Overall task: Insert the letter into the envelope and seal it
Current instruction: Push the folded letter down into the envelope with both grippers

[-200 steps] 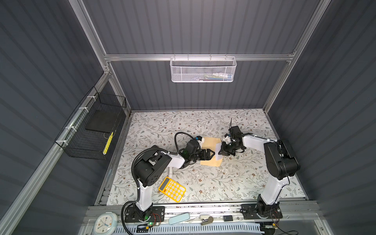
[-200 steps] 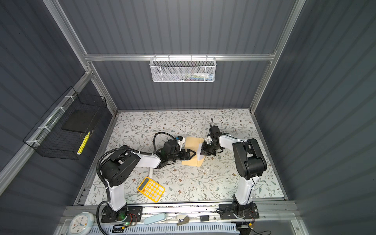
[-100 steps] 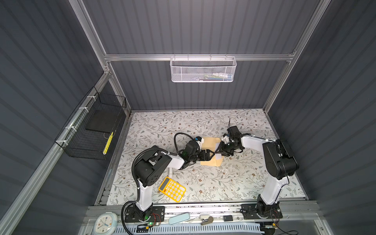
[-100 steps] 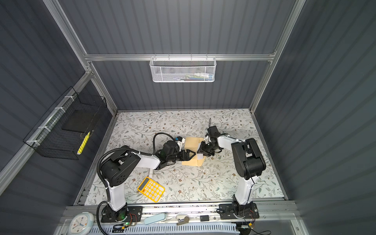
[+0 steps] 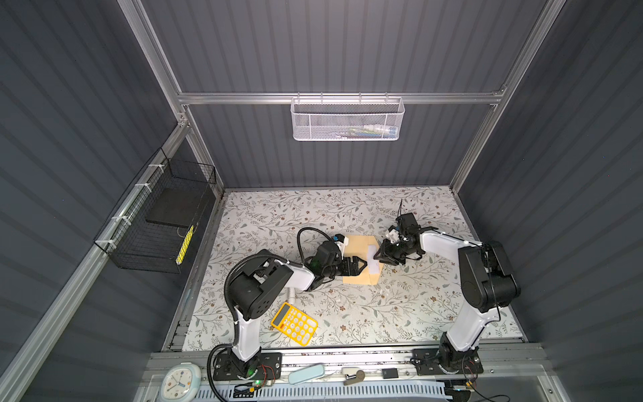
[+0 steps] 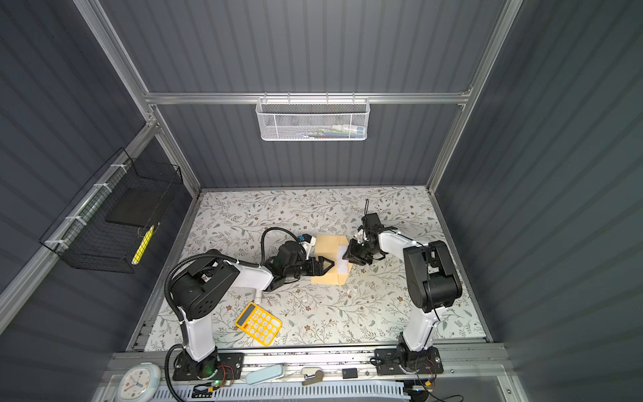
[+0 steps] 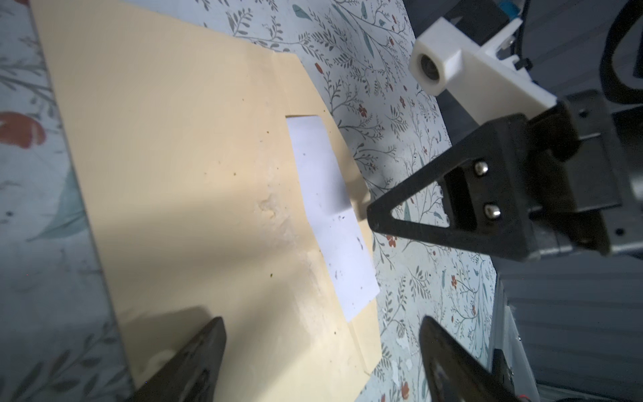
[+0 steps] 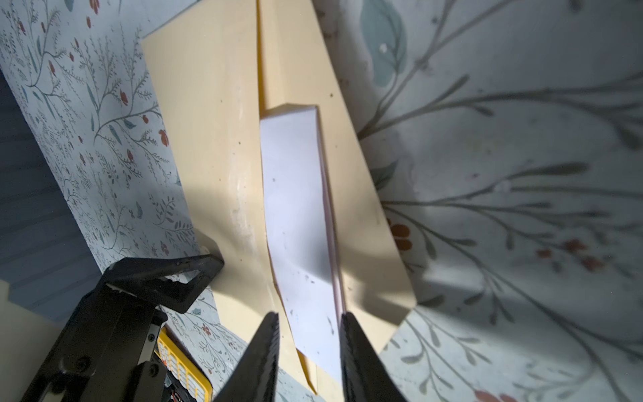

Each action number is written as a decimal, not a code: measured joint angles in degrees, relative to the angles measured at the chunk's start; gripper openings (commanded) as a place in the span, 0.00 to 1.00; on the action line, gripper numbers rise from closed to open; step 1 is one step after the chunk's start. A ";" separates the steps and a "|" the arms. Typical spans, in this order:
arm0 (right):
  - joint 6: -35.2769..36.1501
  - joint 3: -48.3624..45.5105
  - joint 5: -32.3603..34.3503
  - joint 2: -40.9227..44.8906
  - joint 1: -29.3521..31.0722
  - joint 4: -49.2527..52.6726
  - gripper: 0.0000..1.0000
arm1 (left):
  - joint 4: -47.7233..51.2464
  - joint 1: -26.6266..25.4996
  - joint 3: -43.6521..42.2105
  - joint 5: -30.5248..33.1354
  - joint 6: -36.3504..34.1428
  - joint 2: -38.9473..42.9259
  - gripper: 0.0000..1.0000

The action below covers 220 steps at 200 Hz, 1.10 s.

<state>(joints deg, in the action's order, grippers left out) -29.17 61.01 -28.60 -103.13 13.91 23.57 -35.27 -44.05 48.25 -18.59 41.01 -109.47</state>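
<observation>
The tan envelope (image 5: 358, 243) (image 6: 327, 243) lies flat mid-table. The white letter (image 5: 375, 268) (image 6: 342, 268) is partly inside it, and a strip sticks out of its right-hand opening (image 7: 330, 209) (image 8: 295, 191). My right gripper (image 5: 377, 257) (image 6: 346, 257) (image 8: 309, 316) is low at that opening, its jaws a little apart on either side of the strip's end. One finger tip (image 7: 370, 210) touches the letter's edge. My left gripper (image 5: 362, 267) (image 6: 328, 266) (image 7: 322, 323) hovers wide open over the envelope's (image 7: 174, 156) near part, holding nothing.
A yellow calculator (image 5: 294, 323) (image 6: 258, 323) lies near the front, and a white tube (image 5: 291, 296) pokes out under the left arm. A black wire basket (image 5: 156, 222) hangs on the left wall and a white mesh basket (image 5: 348, 118) on the back wall.
My right gripper has shifted slightly up and to the right, and its jaws have parted from shut. The left arm has barely moved.
</observation>
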 measured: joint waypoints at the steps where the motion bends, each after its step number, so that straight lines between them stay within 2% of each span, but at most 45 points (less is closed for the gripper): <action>1: -0.04 0.00 -0.02 0.00 0.00 -0.02 0.29 | 0.07 0.00 0.00 -0.07 0.00 0.07 0.89; 48: -0.15 -0.04 -0.07 -1.31 0.00 -0.42 0.23 | 5.33 0.00 1.22 -0.79 0.04 4.76 0.89; 88: -0.15 -0.28 -0.02 -1.68 0.00 -0.76 0.21 | 11.74 1.31 2.45 2.38 -0.66 8.35 0.89; 128: -0.15 -0.92 -0.02 -1.68 0.02 -1.20 0.20 | 16.50 2.86 2.43 4.68 -1.01 8.41 0.88; 171: -0.17 -1.29 -0.04 -1.70 0.17 -2.36 0.20 | 17.07 2.89 2.34 4.90 -0.98 7.52 0.88; 220: -0.26 -1.49 -0.04 -1.73 0.63 -3.02 0.17 | 15.98 2.89 1.88 3.89 -0.96 5.07 0.81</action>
<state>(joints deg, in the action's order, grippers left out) -29.43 59.53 -28.64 -104.86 14.55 20.56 -19.29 -41.17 50.13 -14.70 40.05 -104.40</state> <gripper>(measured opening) 0.180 0.818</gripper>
